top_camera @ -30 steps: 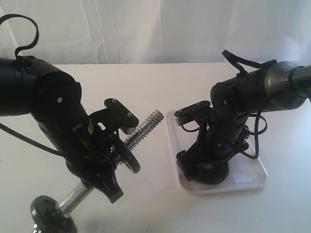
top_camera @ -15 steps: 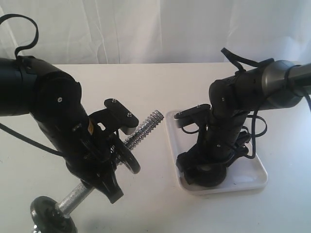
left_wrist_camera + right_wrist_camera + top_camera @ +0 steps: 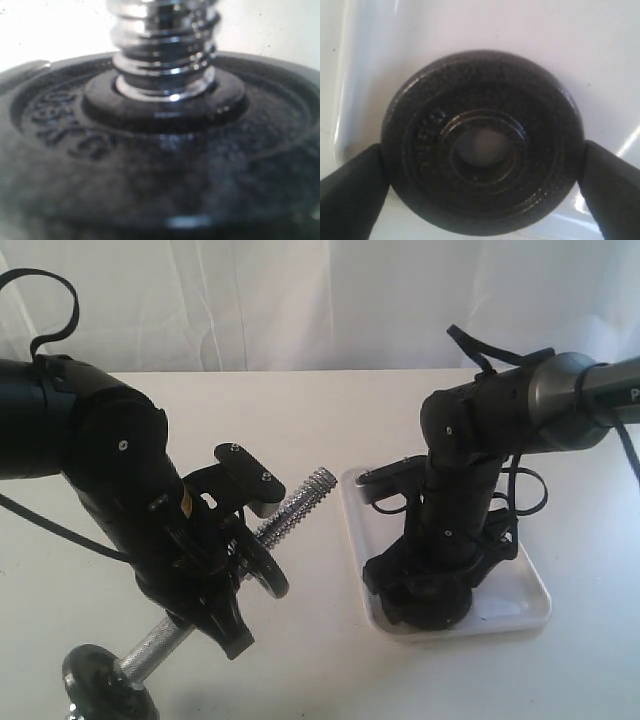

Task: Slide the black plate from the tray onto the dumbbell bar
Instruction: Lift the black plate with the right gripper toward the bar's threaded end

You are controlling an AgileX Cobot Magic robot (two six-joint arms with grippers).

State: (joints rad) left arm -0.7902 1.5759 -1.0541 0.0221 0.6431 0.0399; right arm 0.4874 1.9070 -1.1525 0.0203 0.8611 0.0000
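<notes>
White tabletop (image 3: 300,420) and a pale curtain (image 3: 300,300) frame your workspace. Your right gripper (image 3: 481,162) is clamped on the black plate (image 3: 530,115): the two dark fingers (image 3: 350,195) press against its rim from opposite sides, and the centre hole faces the wrist camera. The plate lies flat on the tray (image 3: 520,610), down in the tray's 7 o'clock corner just beside the raised rim, with bare glossy white spreading away toward 1 o'clock. In the exterior view the tray sits at about 4 o'clock on the table. Your left gripper (image 3: 222,585) is closed around the dumbbell bar (image 3: 300,502) at its middle and holds it tilted, the free threaded end pointing up toward 2 o'clock, in the direction of the tray and close to it. A small black disc (image 3: 268,572) rides on the bar just beside the left fingers; the left wrist view shows it close up, blurred, with the chrome thread rising through its hole. Another black disc (image 3: 105,680) caps the bar's low end at 7 o'clock, near the picture's edge.
</notes>
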